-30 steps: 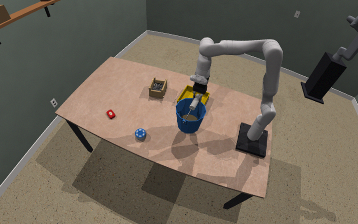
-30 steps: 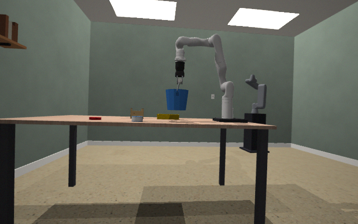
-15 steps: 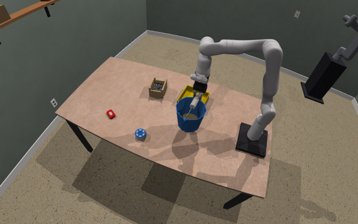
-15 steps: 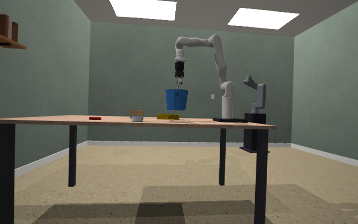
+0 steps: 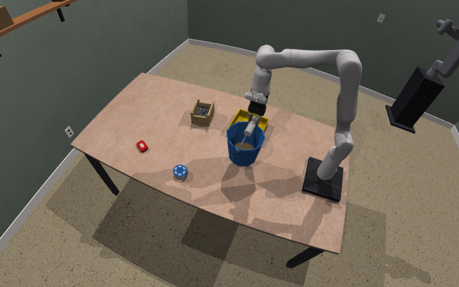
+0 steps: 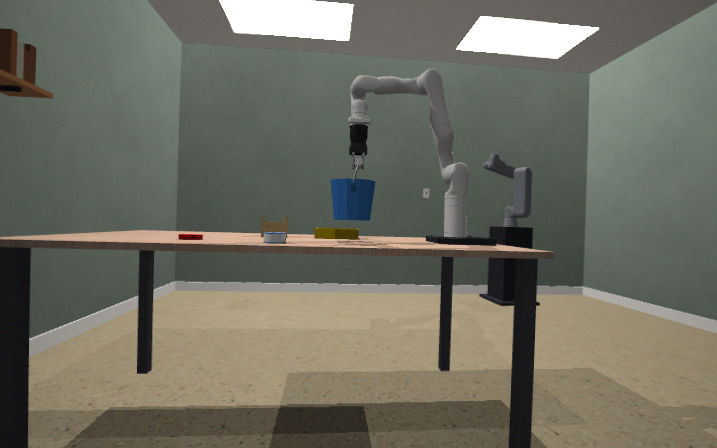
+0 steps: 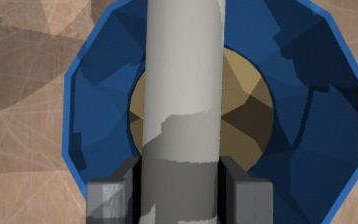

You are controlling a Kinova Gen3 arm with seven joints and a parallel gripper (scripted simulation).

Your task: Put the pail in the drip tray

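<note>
The blue pail point(image 5: 244, 143) point(image 6: 352, 199) hangs upright in the air from its grey handle grip point(image 5: 250, 127), well above the table. My gripper point(image 5: 255, 114) is shut on that grip; in the wrist view the grip point(image 7: 182, 100) runs between my fingers over the pail's open mouth and tan bottom point(image 7: 250, 117). The yellow drip tray point(image 5: 248, 119) lies on the table, partly hidden behind the pail. In the side view the tray point(image 6: 337, 233) sits low under the pail's left part, with a clear gap between them.
A wooden box of nails point(image 5: 201, 111) stands left of the tray. A red flat item point(image 5: 142, 145) and a blue round tin point(image 5: 180, 172) lie toward the table's left front. The arm's black base point(image 5: 322, 179) is at the right.
</note>
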